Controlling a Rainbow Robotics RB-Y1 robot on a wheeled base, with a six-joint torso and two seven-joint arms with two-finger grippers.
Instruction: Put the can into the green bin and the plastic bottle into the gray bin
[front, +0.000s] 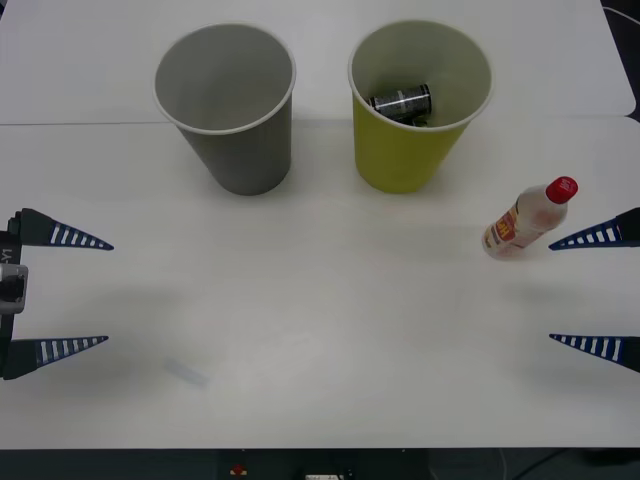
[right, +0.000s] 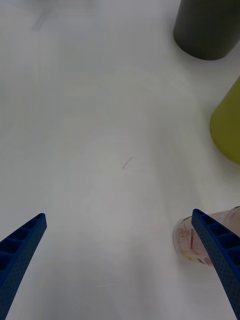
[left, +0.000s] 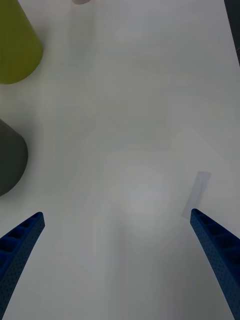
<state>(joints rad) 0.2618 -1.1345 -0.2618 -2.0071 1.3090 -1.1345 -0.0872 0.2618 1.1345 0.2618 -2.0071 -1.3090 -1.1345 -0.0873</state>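
Half the job looks done: the can (front: 401, 102) lies on its side inside the green bin (front: 418, 140), at the far right of the table (front: 300, 330). Gray bin (front: 232, 125) stands upright just left of it, the two cups near but apart, nothing seen inside it. Plastic bottle (front: 528, 220) stands upright on the tabletop, on the right side, nearer than the green bin, red cap pointing up. Right gripper (front: 592, 290) sits at the right edge, fingers spread wide and holding nothing; its far finger tip is just beside the bottle's side, whether touching I cannot tell. The right wrist view has the bottle (right: 200, 240) partly behind one blue finger, off to the side of the gap rather than within it. Left gripper (front: 70, 293) waits at the left edge, likewise wide open and unladen. Step in hand, by my reading: the bottle pickup. Next move calls for shifting the right gripper so the bottle falls between the fingers, closing across its body, then carrying past the green bin to the gray. Surface is plain white, matte, with a faint pale strip (front: 187, 372) near the left gripper. Dark floor shows beyond the near edge.
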